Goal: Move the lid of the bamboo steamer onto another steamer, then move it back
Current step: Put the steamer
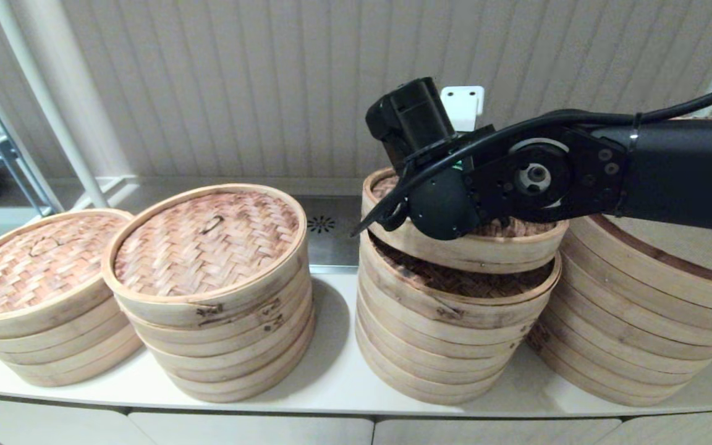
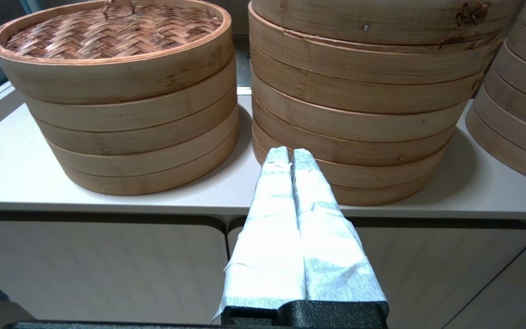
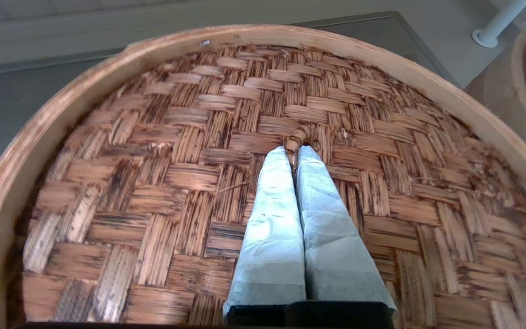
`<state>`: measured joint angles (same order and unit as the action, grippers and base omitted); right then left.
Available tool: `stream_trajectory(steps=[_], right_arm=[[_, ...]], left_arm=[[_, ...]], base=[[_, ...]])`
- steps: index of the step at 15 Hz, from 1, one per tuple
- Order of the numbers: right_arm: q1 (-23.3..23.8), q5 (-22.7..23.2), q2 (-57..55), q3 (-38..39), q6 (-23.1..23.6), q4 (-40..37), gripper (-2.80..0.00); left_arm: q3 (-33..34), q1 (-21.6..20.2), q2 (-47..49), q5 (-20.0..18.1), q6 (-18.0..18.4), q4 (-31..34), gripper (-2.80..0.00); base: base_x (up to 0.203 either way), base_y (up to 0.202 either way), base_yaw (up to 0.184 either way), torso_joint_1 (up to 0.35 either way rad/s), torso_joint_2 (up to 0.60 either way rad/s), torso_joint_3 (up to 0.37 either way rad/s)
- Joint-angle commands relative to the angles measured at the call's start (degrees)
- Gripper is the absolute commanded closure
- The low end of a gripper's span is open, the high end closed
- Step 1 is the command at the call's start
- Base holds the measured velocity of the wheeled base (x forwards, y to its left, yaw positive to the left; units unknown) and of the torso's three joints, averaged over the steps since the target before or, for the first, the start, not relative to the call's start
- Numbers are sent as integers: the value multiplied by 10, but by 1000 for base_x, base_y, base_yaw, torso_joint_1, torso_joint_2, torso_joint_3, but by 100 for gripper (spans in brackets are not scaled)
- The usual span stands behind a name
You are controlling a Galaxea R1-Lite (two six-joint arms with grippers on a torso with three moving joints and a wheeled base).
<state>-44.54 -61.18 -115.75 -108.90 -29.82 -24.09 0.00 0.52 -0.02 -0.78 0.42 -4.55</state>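
Observation:
The bamboo steamer lid (image 1: 455, 247) hangs tilted a little above the third stack (image 1: 449, 346), its right side raised off that stack's dark woven top (image 1: 455, 281). In the right wrist view my right gripper (image 3: 296, 153) is shut on the lid's small handle loop (image 3: 300, 137) at the centre of the woven lid (image 3: 153, 183). In the head view the black right wrist (image 1: 442, 204) hides the fingers. My left gripper (image 2: 290, 153) is shut on nothing, parked low in front of the counter edge.
Two lidded steamer stacks (image 1: 207, 241) (image 1: 34, 259) stand on the left of the white counter (image 1: 331, 371). A taller stack (image 1: 640, 309) stands close on the right, under the right forearm. A wall runs behind; cabinet fronts (image 2: 98, 265) lie below.

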Motion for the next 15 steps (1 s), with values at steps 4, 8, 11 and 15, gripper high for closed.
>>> stream_trajectory(steps=[4, 8, 11, 15], right_arm=[[-1, -5, 1, 14, -3, -2, 0], [-6, -10, 14, 29, -5, -1, 0], [-13, -12, 13, 38, -6, 0, 0], [-15, -12, 11, 33, -5, 0, 0]], left_arm=[[18, 0, 0, 0, 0, 0, 0], [18, 0, -1, 0, 0, -1, 0], [18, 0, 0, 0, 0, 0, 0], [18, 0, -1, 0, 0, -1, 0]], base=[[0, 0, 0, 0, 0, 0], [0, 0, 0, 0, 0, 0], [0, 0, 0, 0, 0, 0], [0, 0, 0, 0, 0, 0]])
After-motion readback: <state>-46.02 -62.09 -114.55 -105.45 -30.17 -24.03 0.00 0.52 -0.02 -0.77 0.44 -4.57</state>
